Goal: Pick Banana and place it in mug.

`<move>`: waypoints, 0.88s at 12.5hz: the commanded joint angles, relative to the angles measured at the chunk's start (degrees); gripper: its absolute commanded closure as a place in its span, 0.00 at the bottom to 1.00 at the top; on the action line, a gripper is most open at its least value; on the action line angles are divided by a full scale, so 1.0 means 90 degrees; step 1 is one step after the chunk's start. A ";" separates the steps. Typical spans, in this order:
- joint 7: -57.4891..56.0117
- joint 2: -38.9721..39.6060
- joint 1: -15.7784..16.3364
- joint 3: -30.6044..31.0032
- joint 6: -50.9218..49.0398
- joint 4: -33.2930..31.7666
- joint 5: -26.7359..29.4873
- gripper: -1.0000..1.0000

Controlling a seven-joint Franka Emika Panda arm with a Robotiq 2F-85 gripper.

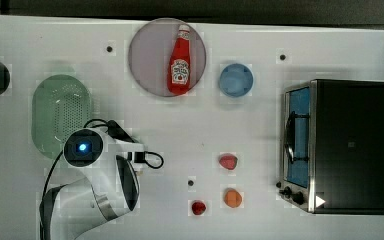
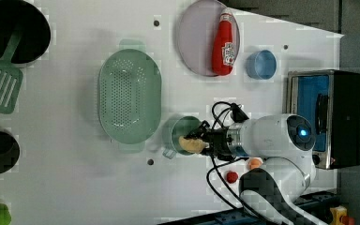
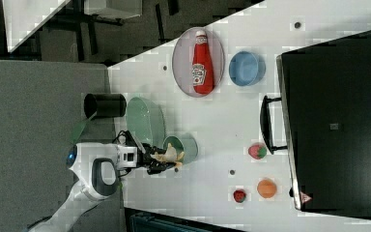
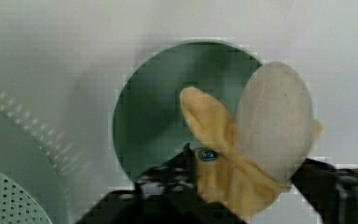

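My gripper (image 2: 205, 140) is shut on the Banana (image 2: 191, 144), a pale cream-yellow toy with a peeled flap. It hangs over the open mouth of the green mug (image 2: 180, 131), which stands beside the colander. In the wrist view the Banana (image 4: 261, 140) is held between the black fingers (image 4: 168, 182) directly above the mug (image 4: 158, 116). The right view shows the Banana (image 3: 170, 154) at the rim of the mug (image 3: 186, 145), with the gripper (image 3: 157, 162) behind it. The arm's wrist (image 1: 82, 147) covers the mug in the top view.
A pale-green colander (image 2: 129, 96) lies right beside the mug. A pink plate (image 1: 150, 60) bears a ketchup bottle (image 1: 180, 62), with a blue cup (image 1: 235, 80) next to it. Small red and orange fruits (image 1: 228, 161) (image 1: 233, 198) (image 1: 198, 207) and a toaster oven (image 1: 340, 145) are toward the top view's right.
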 commanded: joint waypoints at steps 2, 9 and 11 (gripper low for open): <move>0.0279 -0.0370 0.0054 0.0092 0.0224 0.0235 -0.0057 0.00; -0.0364 -0.1786 -0.0070 -0.0828 -0.1850 0.1011 -0.0030 0.00; -0.0781 -0.2185 -0.0122 -0.1318 -0.2688 0.1489 -0.0030 0.00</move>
